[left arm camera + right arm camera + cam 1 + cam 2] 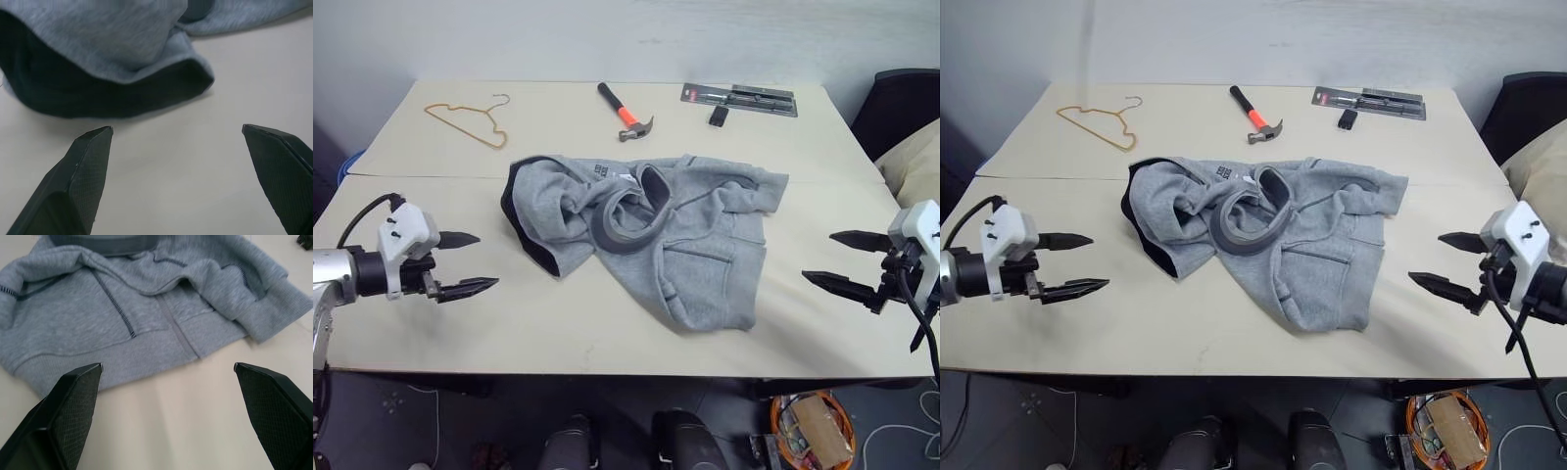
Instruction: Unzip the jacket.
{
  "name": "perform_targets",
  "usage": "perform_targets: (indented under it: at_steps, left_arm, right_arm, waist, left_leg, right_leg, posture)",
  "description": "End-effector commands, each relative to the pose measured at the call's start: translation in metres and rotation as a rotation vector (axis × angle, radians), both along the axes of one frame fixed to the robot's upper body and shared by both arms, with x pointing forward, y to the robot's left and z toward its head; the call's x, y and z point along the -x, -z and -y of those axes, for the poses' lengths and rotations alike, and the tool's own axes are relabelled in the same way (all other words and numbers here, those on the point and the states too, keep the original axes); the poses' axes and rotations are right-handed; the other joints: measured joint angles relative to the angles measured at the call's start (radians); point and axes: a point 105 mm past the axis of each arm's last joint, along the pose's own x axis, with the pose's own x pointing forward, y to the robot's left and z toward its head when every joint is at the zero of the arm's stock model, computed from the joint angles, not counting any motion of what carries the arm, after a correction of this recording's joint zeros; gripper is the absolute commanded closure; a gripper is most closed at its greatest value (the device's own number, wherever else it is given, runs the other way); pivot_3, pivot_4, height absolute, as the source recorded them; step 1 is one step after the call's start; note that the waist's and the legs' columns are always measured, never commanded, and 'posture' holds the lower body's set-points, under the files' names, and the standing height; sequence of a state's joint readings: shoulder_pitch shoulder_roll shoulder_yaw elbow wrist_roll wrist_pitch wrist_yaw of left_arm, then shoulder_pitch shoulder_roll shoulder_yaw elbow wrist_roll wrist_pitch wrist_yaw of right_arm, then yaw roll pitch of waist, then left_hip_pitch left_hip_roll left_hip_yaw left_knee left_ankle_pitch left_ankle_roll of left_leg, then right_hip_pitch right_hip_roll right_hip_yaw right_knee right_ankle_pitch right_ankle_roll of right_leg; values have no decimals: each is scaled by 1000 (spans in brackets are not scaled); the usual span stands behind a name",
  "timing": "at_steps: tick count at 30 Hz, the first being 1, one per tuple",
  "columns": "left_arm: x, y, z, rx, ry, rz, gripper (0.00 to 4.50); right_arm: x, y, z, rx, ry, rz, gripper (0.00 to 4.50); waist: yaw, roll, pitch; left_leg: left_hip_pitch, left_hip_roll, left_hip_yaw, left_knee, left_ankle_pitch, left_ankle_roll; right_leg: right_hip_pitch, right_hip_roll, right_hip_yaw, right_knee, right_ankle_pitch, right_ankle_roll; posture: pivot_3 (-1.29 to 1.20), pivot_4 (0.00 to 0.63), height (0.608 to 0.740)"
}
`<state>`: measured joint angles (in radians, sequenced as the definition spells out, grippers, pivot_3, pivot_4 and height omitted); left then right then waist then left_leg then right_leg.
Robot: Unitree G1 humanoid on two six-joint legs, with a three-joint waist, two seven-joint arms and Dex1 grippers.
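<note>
Black, textured fingers of the left gripper [470,262] stand wide apart with nothing between them, hovering over the bare table [431,323] near its left edge and pointing toward the middle. The right gripper [839,259] mirrors it near the right edge, fingers likewise spread and empty, aimed inward.

Between the two, well apart from both, the jacket [695,245] lies crumpled at the middle of the table, light-grey fleece with darker seam lines. Its hood, showing a darker grey lining, is curled up near the centre of the heap, and a dark inner fold shows along its left side. In the right wrist view the ribbed hem faces the gripper, and the zipper [178,330] runs up from it, closed as far as can be seen.

Toward the far edge lie a wire hanger [470,122] at the left, a hammer [625,113] with an orange-and-black handle in the middle, and a flat packaged tool [739,98] at the right.
</note>
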<state>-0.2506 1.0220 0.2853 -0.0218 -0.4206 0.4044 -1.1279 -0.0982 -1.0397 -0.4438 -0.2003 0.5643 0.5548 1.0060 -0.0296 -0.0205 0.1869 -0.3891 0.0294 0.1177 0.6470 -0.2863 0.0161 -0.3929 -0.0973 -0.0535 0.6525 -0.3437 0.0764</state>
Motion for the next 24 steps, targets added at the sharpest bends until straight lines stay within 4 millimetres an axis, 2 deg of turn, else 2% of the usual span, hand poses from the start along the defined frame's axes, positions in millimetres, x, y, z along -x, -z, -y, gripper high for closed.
perform_targets:
  at_steps: [1, 2, 6, 12, 18, 24]
  left_arm:
    - [3, -23, 28, 56, 100, 52, 54]
    - [4, -26, 35, 61, 127, 53, 54]
    - [7, -35, 83, 18, 335, 85, 54]
    - [-14, -30, 145, -195, 602, 195, 54]
    - [-53, -26, 186, -362, 710, 315, 54]
    - [-80, -15, 215, -401, 691, 307, 54]
  right_arm:
    - [7, -19, -23, -38, -85, 50, 0]
    - [9, -19, -27, -36, -103, 44, 0]
    - [19, -23, -50, -35, -206, 17, 0]
    - [25, -29, -71, -10, -294, 37, 0]
    - [33, -28, -79, 8, -304, 47, 0]
    - [41, -32, -84, -1, -274, 80, 0]
  waist:
    - [2, 0, 0]
    - [2, 0, 0]
    - [12, 0, 0]
    - [29, 0, 0]
    - [34, -1, 1]
    - [30, -2, 1]
  left_leg:
    - [0, 0, 0, 0, 0, 0]
    - [0, 0, -1, 0, 0, 0]
    - [-1, 0, -1, 1, 0, 0]
    - [-1, -1, 0, 4, 0, 1]
    - [-4, -1, 1, 8, 0, 2]
    - [-6, -1, 0, 13, -1, 5]
  right_leg:
    - [0, 0, 0, 0, 0, 0]
    - [0, 0, 0, 0, 0, 0]
    - [1, 0, 0, 0, 0, 0]
    - [2, 2, 0, 0, 1, 1]
    - [1, 3, -1, -1, 1, 1]
    - [0, 3, 0, 0, 1, 3]
  posture:
    - [0, 150, 740]
    - [0, 150, 740]
    - [0, 150, 740]
    - [0, 150, 740]
    - [0, 150, 740]
    - [0, 150, 740]
